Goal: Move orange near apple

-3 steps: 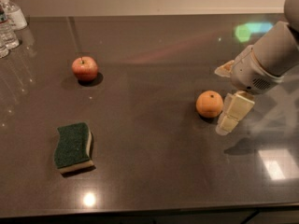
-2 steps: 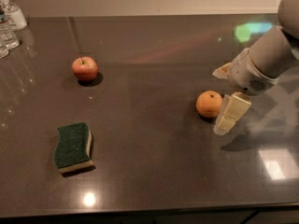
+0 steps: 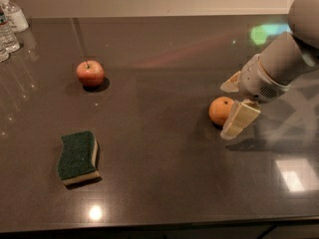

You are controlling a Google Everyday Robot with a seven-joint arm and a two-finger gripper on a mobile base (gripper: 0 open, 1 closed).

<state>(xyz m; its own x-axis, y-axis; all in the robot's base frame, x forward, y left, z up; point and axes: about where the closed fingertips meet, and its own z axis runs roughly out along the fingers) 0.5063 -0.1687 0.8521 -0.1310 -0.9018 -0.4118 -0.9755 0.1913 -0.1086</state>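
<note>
The orange [image 3: 219, 110] lies on the dark table at the right. The red apple [image 3: 90, 73] with its thin stem stands far off at the upper left. My gripper [image 3: 228, 110] comes in from the right and is open. Its near finger [image 3: 240, 121] lies along the orange's front right side, and its far finger [image 3: 231, 83] shows just behind the orange. The orange rests on the table between the fingers; I cannot tell whether either finger touches it.
A green-topped sponge [image 3: 78, 156] lies at the front left. Water bottles [image 3: 10, 24] stand at the far left corner. The table's front edge [image 3: 159, 224] runs along the bottom. Bright light spots reflect on the tabletop.
The gripper has moved a little to the left, so its fingers now reach around the orange. The orange, apple and sponge have not moved.
</note>
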